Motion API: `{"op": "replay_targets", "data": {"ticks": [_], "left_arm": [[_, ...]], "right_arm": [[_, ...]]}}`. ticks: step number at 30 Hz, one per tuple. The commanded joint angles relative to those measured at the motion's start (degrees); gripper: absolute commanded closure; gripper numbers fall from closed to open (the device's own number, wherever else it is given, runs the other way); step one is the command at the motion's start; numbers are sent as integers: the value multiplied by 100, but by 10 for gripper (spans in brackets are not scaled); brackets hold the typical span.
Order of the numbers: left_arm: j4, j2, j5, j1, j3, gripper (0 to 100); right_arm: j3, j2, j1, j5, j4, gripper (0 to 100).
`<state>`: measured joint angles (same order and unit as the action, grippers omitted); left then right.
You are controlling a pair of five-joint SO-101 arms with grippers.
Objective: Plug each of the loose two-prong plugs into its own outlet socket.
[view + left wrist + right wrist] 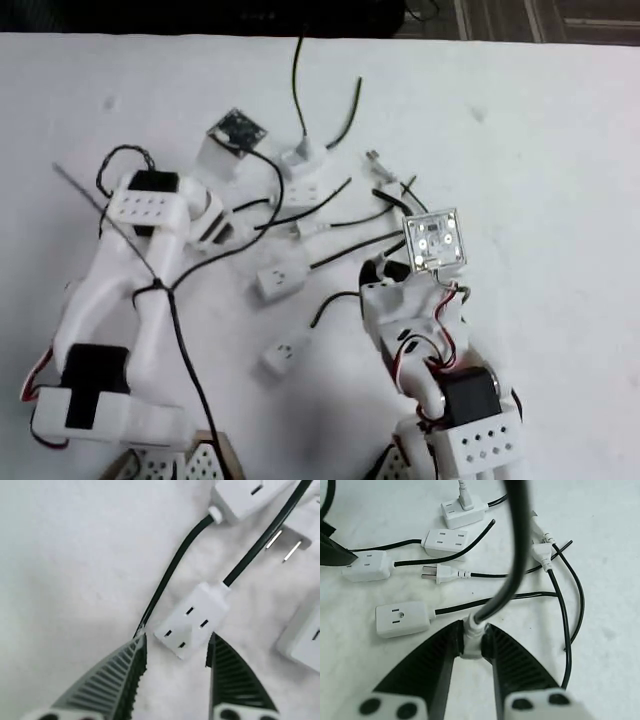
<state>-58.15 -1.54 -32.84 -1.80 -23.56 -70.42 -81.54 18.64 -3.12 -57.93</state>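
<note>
Fingers of right gripper clenched on white plug; left gripper spread wide.
Held plug, black cord rising from it, sits at mid-table near a single socket. Left fingers flank a socket block lying on the white table; contact cannot be told. One loose plug lies between the sockets, a plug pair farther out. Far socket has a plug seated in it. A stray socket lies apart, nearer the arm bases.

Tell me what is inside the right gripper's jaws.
The right gripper is shut on a white plug, whose black cord rises out toward the camera. The plug's prongs are covered by the jaws, so they cannot be seen.
</note>
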Motion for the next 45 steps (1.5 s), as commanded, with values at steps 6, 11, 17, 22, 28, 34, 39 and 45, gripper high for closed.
{"op": "replay_targets", "data": {"ticks": [6, 11, 17, 22, 28, 34, 39, 45], "left_arm": [[-290, -312, -1451, 4, 185, 789], [-88, 347, -1802, -48, 264, 701], [9, 1270, -2048, -66, 765, 705], [0, 1692, -2031, -57, 1108, 809], [-914, 1314, -2022, 189, 1125, 981], [-1741, 716, -1187, 576, 1099, 963], [-1802, 620, -1064, 901, 844, 954], [-1767, 611, -1055, 760, 730, 801]], "right_arm": [[35, 13, 31, 26, 127, 981], [35, 22, 31, 26, 127, 981], [35, 31, 31, 26, 127, 981], [35, 31, 31, 26, 127, 981], [35, 31, 31, 26, 136, 981], [35, 4, 31, 26, 136, 981], [35, -4, 31, 26, 110, 981], [35, 4, 31, 26, 110, 981]]}}
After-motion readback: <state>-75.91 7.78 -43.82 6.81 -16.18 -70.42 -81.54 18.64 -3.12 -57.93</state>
